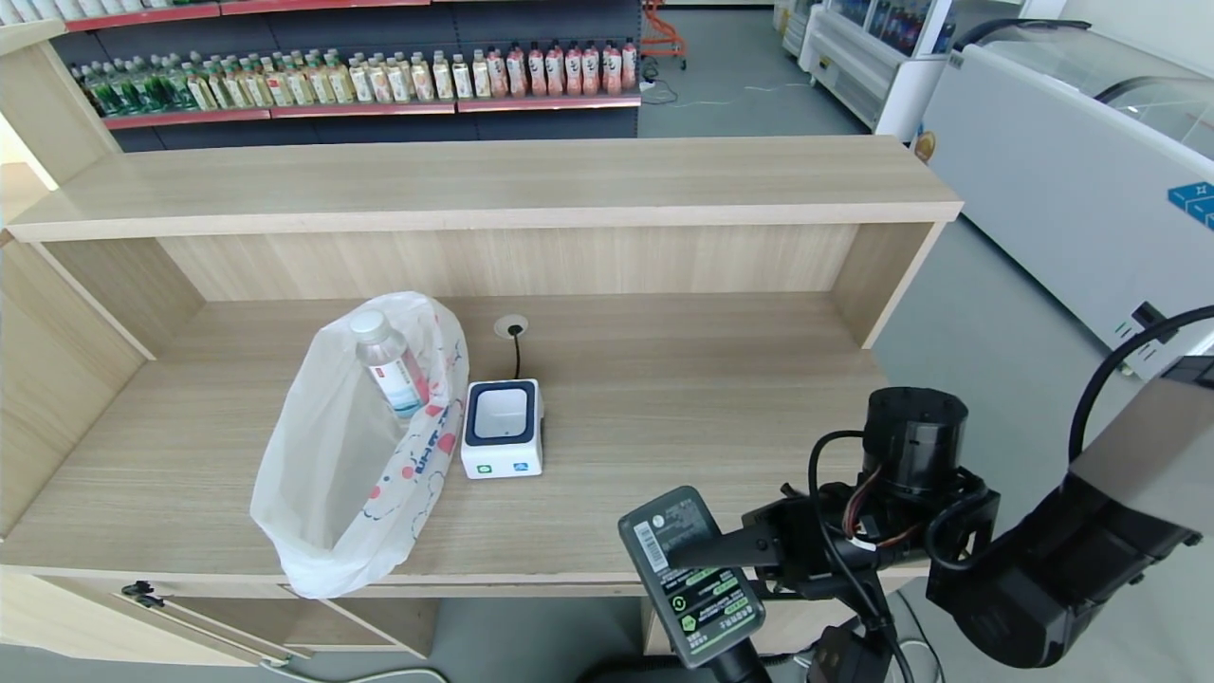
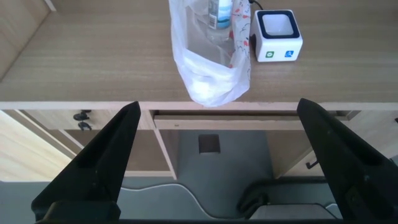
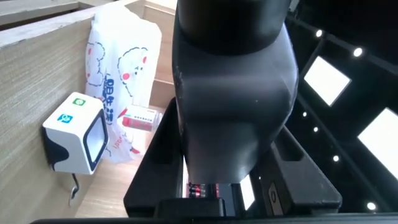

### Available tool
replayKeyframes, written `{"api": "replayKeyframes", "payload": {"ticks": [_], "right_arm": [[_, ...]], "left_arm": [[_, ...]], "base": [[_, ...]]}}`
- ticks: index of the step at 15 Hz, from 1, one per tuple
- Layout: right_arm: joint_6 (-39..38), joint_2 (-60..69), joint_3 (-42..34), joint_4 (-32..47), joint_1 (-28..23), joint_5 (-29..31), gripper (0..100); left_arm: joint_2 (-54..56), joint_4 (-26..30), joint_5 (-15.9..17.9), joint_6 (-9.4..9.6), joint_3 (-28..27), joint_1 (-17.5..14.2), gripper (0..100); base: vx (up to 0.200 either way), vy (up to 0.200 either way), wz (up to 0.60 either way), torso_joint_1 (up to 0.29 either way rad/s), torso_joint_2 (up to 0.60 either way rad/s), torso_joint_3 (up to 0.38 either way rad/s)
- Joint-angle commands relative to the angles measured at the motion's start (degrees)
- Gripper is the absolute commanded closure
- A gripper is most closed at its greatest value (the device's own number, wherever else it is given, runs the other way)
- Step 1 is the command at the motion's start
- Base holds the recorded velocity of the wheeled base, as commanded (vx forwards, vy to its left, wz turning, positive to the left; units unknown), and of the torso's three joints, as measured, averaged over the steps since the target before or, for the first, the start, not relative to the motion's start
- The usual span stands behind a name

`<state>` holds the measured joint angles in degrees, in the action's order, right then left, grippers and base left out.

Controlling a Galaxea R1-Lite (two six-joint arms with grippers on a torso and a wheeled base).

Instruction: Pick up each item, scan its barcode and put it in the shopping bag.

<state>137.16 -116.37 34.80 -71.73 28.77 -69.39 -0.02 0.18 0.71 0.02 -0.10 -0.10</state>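
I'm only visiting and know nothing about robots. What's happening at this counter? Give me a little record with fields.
Place: wooden shop counter
Right gripper: shut on a black bottle, near the counter's front edge, barcode label facing up
Left gripper: open, empty, in front of the counter
Shopping bag: open on the counter, a bottle inside
Scanner: on the counter right beside the bag, window up

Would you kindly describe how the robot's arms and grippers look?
The right arm is glossy black, with a cylindrical joint, looping black cables and thin red wires at the wrist. The left gripper has two flat, matte black, tapering fingers.
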Motion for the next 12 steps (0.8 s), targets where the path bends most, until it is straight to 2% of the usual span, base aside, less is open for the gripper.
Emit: {"api": "replayKeyframes", "payload": {"ticks": [1, 12], "right_arm": [[0.0, -1.5, 0.5, 0.0, 0.1, 0.0, 100], [-0.6, -4.1, 3.3, 0.3, 1.2, 0.0, 100]], "left_arm": [[0.0, 0.0, 0.0, -0.02, 0.0, 0.0, 0], [0.0, 0.0, 0.0, -0.02, 0.0, -0.1, 0]], "base": [[0.000, 0.000, 0.00, 0.000, 0.00, 0.000], [0.000, 0.000, 0.00, 0.000, 0.00, 0.000]]}}
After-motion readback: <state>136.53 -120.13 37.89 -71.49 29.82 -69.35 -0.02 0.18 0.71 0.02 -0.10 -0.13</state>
